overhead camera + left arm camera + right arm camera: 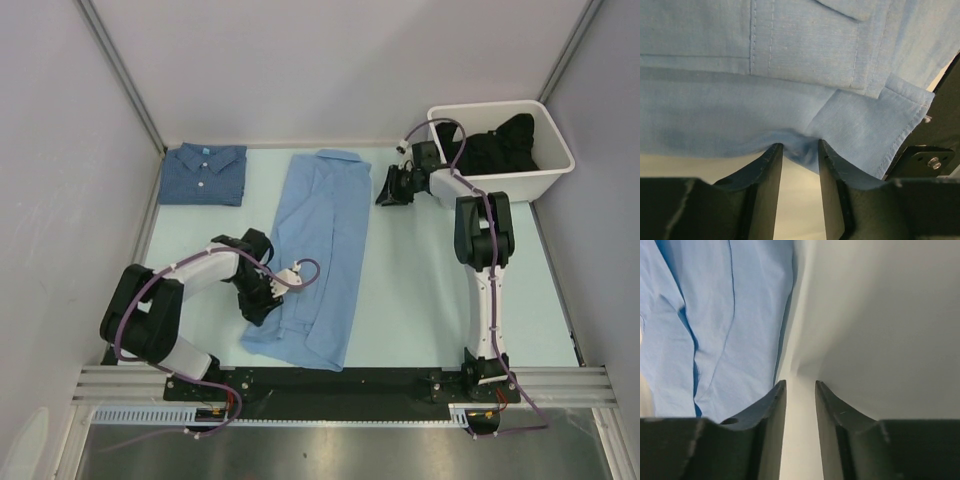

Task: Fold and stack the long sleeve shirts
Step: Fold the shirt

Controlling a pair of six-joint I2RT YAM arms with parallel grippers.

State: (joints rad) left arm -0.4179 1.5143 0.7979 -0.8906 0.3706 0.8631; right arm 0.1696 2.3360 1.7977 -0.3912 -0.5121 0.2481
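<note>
**Left is open at the near hem, right hangs slack at the far edge**

Your light sky-blue shirt [325, 250] lies lengthwise in the middle of the table [430, 280]. Its collar is at the far end and its tail at the near end.

The denim-blue shirt [203, 175] is folded at the far left, well apart from it, collar and turquoise label up.

Your left gripper [800, 150] is at the sky-blue shirt's left edge, toward the near end. The jaws are narrow, with a pucker of hem bunched between the tips. A stitched cuff [875, 135] lies just right of the tips.

Your right gripper [800, 385] is just beside the shirt's far right edge. The jaws show a slim gap with only bare table between them; it holds nothing. The cloth lies just to one side of the fingers.

At the far right a white bin [520, 185] holds dark clothes [500, 140].
</note>
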